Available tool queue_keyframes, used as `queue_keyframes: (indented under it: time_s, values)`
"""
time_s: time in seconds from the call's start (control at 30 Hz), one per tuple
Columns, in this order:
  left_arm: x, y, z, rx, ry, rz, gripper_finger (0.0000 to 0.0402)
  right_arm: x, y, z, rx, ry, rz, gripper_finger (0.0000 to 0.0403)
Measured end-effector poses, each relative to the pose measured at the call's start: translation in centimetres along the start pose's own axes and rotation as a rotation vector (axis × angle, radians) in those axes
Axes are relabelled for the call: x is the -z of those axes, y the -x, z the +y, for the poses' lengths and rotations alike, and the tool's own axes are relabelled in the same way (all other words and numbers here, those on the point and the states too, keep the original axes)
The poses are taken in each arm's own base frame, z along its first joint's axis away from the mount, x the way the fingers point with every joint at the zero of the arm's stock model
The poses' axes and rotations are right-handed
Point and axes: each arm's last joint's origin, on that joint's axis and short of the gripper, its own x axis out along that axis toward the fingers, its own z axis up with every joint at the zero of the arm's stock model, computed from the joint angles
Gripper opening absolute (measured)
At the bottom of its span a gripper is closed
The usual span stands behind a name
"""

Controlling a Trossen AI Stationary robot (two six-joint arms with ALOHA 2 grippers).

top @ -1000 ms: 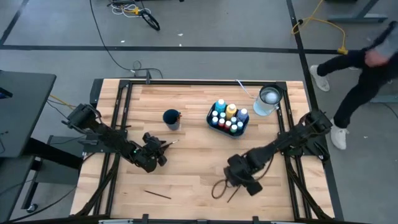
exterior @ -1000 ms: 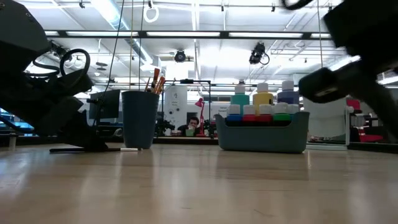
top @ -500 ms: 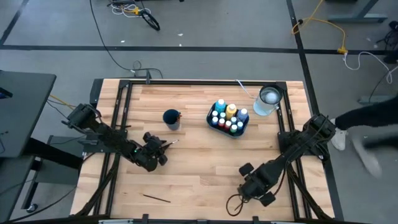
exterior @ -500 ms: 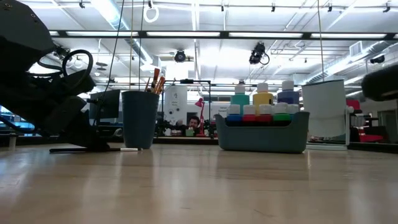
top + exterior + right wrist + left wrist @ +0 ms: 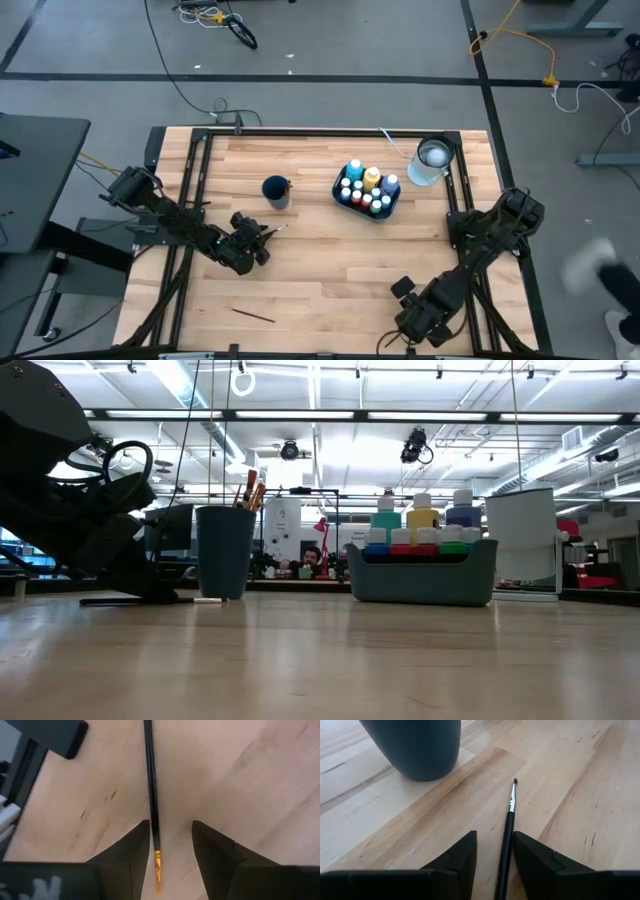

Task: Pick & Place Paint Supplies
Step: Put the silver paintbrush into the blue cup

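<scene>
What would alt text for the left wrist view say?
The left gripper sits low over the wooden table, its open fingers either side of a thin dark-handled paintbrush lying flat. A dark cup stands just beyond.

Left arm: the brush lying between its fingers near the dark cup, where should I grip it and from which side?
Grip the paintbrush on its black handle, behind the silver ferrule, coming in at a slant from above. It lies flat on the table, bristle tip pointing away from the left tool past the dark cup. The open fingers already straddle the handle, so closing across its narrow width should hold it.
</scene>
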Motion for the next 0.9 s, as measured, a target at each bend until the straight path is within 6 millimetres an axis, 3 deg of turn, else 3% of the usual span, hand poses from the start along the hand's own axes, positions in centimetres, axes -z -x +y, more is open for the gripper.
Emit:
queue_keyframes:
  time_s: [0.2,0.43,0.8,0.9]
  values:
    - [0.0,0.0,0.0,-0.002,-0.015,-0.004,0.0138,0.1,0.0,0.4,-0.061,-0.031,0.013,0.0150]
    - [-0.1,-0.1,0.0,0.001,-0.048,-0.007,0.0138,0.3,-0.1,0.9,0.022,0.039,-0.004,0.0144]
    - [-0.1,-0.1,-0.1,0.003,-0.054,-0.011,0.0138,1.9,-0.7,1.9,0.142,0.099,0.022,0.0031]
    - [-0.1,-0.1,-0.1,0.002,-0.052,-0.015,0.0138,2.2,-0.9,1.7,0.199,0.086,0.008,0.0020]
